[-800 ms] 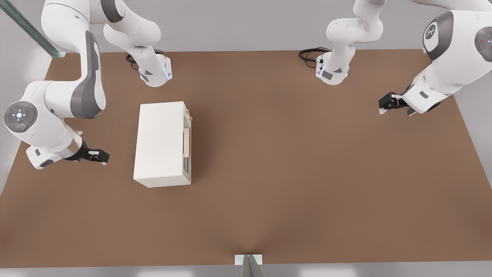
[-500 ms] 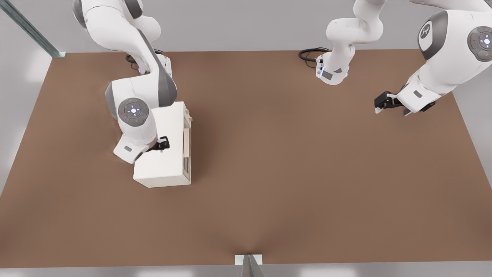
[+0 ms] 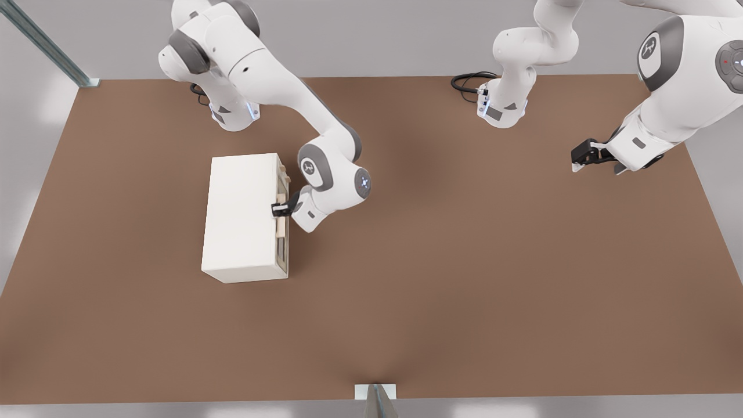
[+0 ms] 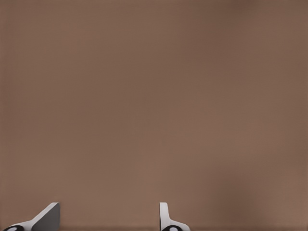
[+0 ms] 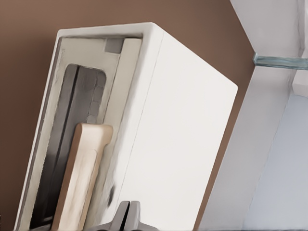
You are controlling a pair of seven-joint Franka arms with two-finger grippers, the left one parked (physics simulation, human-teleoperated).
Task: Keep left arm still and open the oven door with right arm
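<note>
right arm (image 3: 278,81) outstretched; tool (image 3: 280,208) closed

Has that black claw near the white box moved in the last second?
Yes. The gripper went from the front view's left of the oven, across its top, to the beige handle on the oven door, jaws shut.

Oven (image 3: 241,215) on table (image 3: 464,278), door (image 3: 282,217) facing front view's right — gripper (image 3: 279,209) at its handle (image 3: 281,216)
</note>
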